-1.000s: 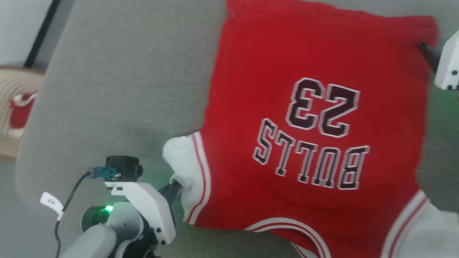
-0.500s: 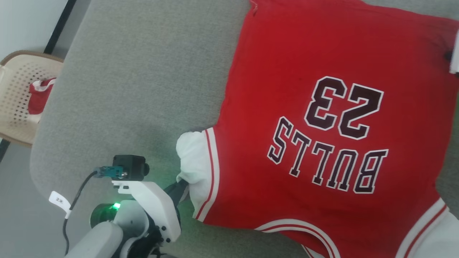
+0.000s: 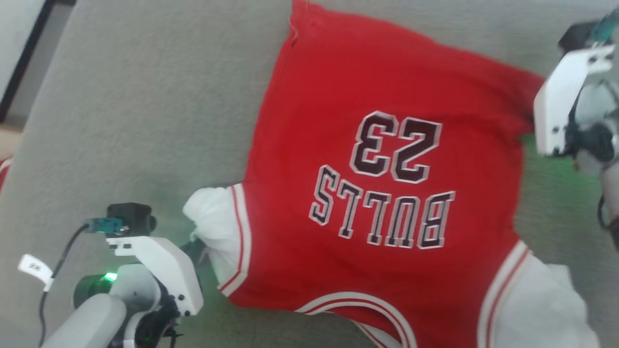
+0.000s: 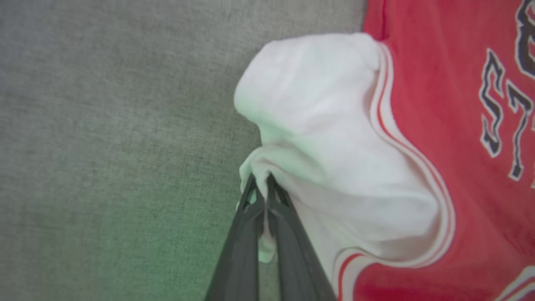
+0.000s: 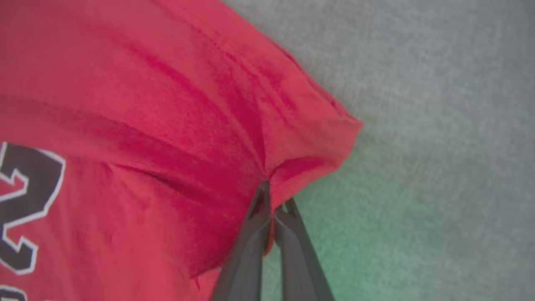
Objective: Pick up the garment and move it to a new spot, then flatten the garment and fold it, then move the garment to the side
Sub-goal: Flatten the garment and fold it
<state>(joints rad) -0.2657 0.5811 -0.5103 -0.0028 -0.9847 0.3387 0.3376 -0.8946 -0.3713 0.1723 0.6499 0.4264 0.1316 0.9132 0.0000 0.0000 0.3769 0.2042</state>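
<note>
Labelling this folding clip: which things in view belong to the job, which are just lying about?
Job: red jersey shirt with white sleeves; left gripper, shut on a sleeve; right gripper, shut on a red corner.
Lying about: grey fabric surface; cropped beige item at the left edge.

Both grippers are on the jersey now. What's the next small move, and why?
Probably bring the red corner back toward the sleeve on its side, keeping the left arm still: the left gripper is shut on the white sleeve, the right gripper on a red corner, and the garment lies on the grey surface.
</note>
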